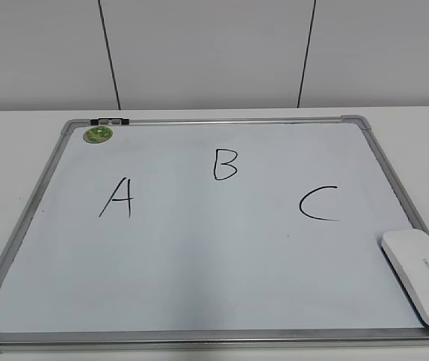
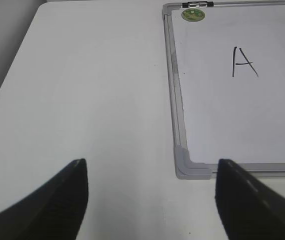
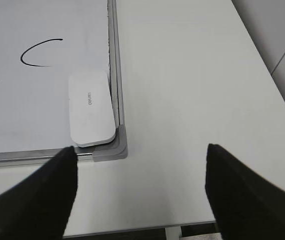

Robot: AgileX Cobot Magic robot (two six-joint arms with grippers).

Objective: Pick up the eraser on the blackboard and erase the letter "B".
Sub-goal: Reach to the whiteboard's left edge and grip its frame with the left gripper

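The blackboard (image 1: 199, 256) lies flat on the white table (image 2: 82, 100), with bare tabletop along its left and right edges. The eraser (image 1: 420, 275) rests in the board's near-right corner against the frame, its long axis along the right edge. The letter "B" (image 1: 225, 164) is intact. Left gripper (image 2: 150, 200) and right gripper (image 3: 140, 190) hover wide, holding nothing, fingertips in view.

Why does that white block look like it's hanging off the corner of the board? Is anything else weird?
The eraser lies at the blackboard's near right corner, with its edge over the metal frame instead of flat on the white part. The letters look whole and unsmudged, and the green magnet sits neatly at the top left. Nothing else stands out.
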